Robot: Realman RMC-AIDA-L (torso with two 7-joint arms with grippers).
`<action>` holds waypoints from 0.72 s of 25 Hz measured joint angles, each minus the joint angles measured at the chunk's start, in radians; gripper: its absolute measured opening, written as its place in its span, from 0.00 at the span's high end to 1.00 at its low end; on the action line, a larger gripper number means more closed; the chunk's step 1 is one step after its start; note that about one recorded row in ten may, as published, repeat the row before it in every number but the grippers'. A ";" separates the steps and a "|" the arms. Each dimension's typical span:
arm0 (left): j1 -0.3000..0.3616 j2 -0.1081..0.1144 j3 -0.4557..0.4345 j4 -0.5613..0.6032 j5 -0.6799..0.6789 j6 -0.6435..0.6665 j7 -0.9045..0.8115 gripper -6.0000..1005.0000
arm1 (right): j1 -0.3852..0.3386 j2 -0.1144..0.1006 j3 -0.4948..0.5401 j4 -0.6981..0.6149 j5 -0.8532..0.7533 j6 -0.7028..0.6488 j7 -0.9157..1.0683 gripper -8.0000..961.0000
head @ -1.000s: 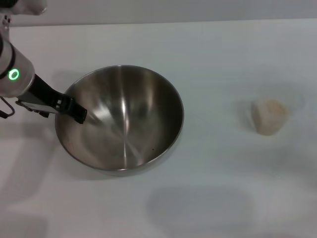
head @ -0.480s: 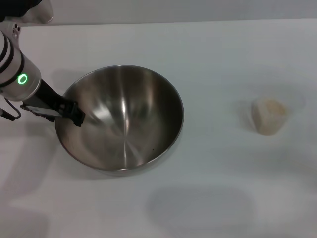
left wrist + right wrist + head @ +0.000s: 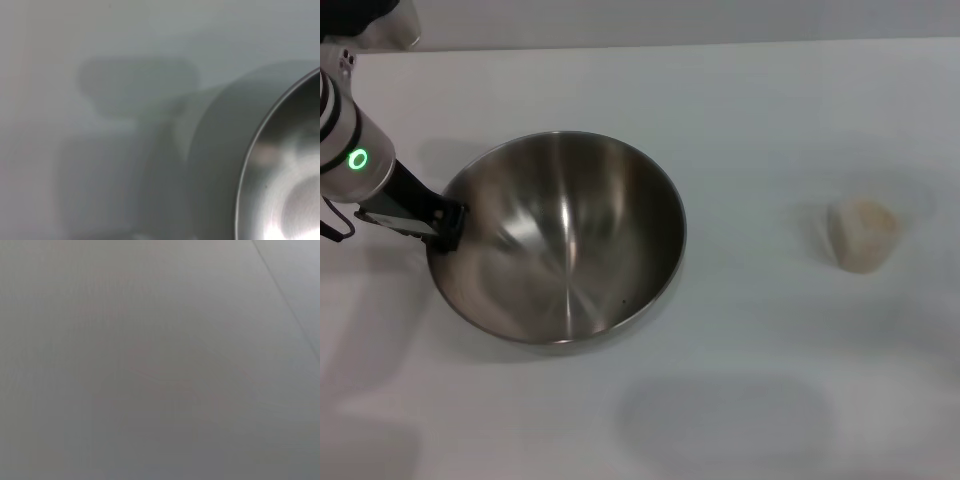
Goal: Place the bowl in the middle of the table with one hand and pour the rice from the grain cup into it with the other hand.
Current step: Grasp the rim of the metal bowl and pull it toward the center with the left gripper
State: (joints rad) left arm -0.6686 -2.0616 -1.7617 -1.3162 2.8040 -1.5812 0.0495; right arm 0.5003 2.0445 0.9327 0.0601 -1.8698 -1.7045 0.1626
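My left gripper [image 3: 450, 222] sits at the bowl's [image 3: 560, 240] rim, at about 9 o'clock on the bowl as the head view shows it. The dark fingers [image 3: 448, 218] look pinched narrow right at the metal edge, prob. one inside and one outside, but I can't tell for sure whether they're clamped on it or just touching. My left wrist view shows only a curved bit of the bowl's rim [image 3: 260, 150] and its shadow on the table [image 3: 100, 150], no fingers of mine.

Bowl is upright, empty inside, resting on the table [image 3: 740, 120] left of centre. So centre of the table lies toward 3 o'clock from my fingers, i.e. across the bowl from where I touch it. Judging by that, any shift to the middle means pushing or dragging the bowl along that 9-to-3 line, w/ the rim grip on the trailing side.

The grain cup [image 3: 865, 235] stands well apart at 3 o'clock from the bowl, near the right side of the table, with rice [image 3: 862, 222] as a pale mound in it. It's plainly closer to my right arm, which isn't in the head view; the right wrist view shows only a blank grey surface, so its fingers are not seen.
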 joint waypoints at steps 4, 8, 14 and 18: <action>-0.003 0.000 -0.026 0.001 -0.002 0.000 0.004 0.73 | 0.001 -0.001 0.000 0.000 0.000 -0.002 0.000 0.20; -0.006 0.000 -0.041 0.002 -0.006 -0.001 0.006 0.84 | 0.001 -0.001 0.000 -0.001 0.000 -0.003 0.000 0.20; -0.010 -0.001 -0.064 0.003 -0.014 -0.011 0.024 0.92 | 0.001 -0.002 0.000 -0.001 0.000 -0.002 0.000 0.20; -0.017 0.000 -0.093 0.003 -0.035 -0.022 0.048 0.93 | -0.001 -0.002 0.000 0.000 0.000 0.001 0.000 0.20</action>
State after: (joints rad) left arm -0.6857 -2.0618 -1.8551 -1.3130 2.7693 -1.6028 0.0979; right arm 0.4995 2.0422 0.9327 0.0599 -1.8699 -1.7038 0.1626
